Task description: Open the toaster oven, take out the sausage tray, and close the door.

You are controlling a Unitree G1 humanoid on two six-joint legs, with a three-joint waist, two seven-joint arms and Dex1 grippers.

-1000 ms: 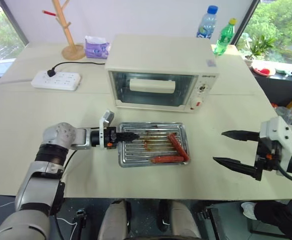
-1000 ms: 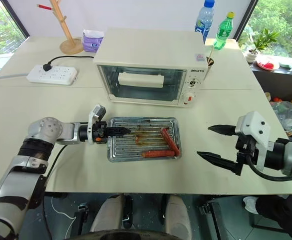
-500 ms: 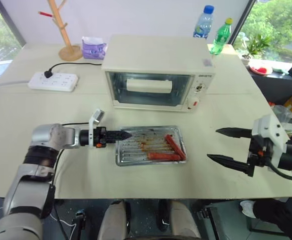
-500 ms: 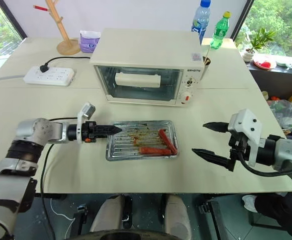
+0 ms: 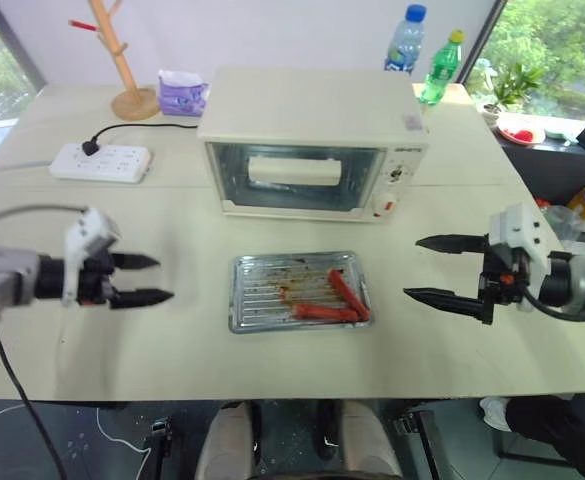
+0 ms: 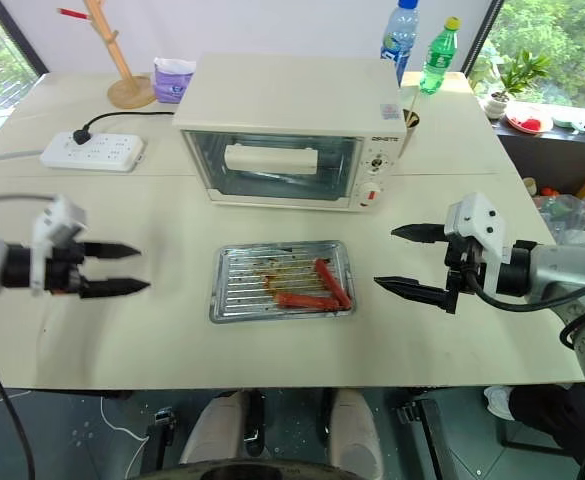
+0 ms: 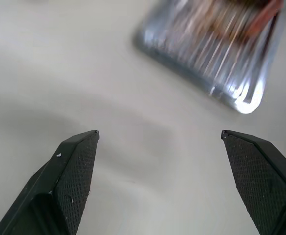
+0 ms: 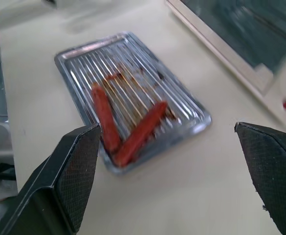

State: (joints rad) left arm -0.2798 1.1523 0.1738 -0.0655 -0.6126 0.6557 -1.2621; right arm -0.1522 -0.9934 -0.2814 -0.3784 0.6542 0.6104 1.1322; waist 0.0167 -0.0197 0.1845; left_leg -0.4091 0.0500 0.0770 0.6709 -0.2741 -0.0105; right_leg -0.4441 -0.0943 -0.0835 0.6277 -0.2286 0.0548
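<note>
Silver metal sausage tray (image 5: 298, 292) lies flat on the pale tabletop (image 5: 172, 225), just in front of the toaster oven (image 5: 315, 143) and apart from it. Two red sausages (image 5: 334, 301) rest toward the tray's right end, one lengthwise and one angled across it. The oven's glass door (image 5: 301, 176) is shut, its wide cream handle in front of the glass.

The left gripper (image 5: 152, 279) hangs well to the left of the tray, fingers spread apart and holding nothing. The right gripper (image 5: 421, 267) hangs to the right of the tray, fingers also spread wide and empty, pointing toward it.

Behind the oven stand two bottles (image 5: 424, 57). A white power strip (image 5: 100, 161) lies at far left, near a wooden stand (image 5: 130, 93) and a purple packet (image 5: 181, 93).
</note>
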